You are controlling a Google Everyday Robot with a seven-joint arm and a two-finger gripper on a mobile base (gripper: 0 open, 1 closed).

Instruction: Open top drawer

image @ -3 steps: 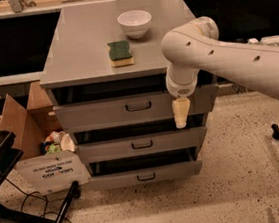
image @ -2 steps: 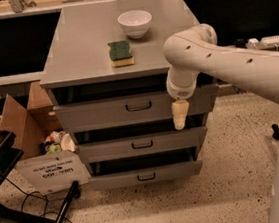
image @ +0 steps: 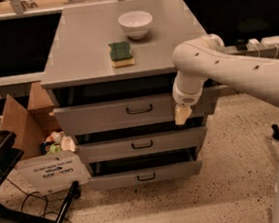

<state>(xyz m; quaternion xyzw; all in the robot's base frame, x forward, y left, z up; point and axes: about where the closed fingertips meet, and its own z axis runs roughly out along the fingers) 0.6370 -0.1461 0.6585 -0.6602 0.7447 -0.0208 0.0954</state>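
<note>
A: Largest first?
B: Bench (image: 81,44), grey, three drawers below its front edge. Next, arm (image: 235,72), white, reaching in past the front right corner.
A: Top drawer (image: 95,117)?
B: Directly under the front edge, its front standing slightly out, dark gap above. Slightly further out than a second ago.
A: Gripper (image: 182,114)?
B: Hanging before the drawer front's right end, lower than before. Spread or pressed together: cannot tell. Contact: cannot tell.
A: Smaller lots?
B: Bowl (image: 135,23), near the back edge. Sponge (image: 121,53), mid-bench. Handle (image: 139,109), centre of the drawer front, well left of the gripper, ungrasped.
A: Meaning?
B: Likely under way; most of the opening remains.
</note>
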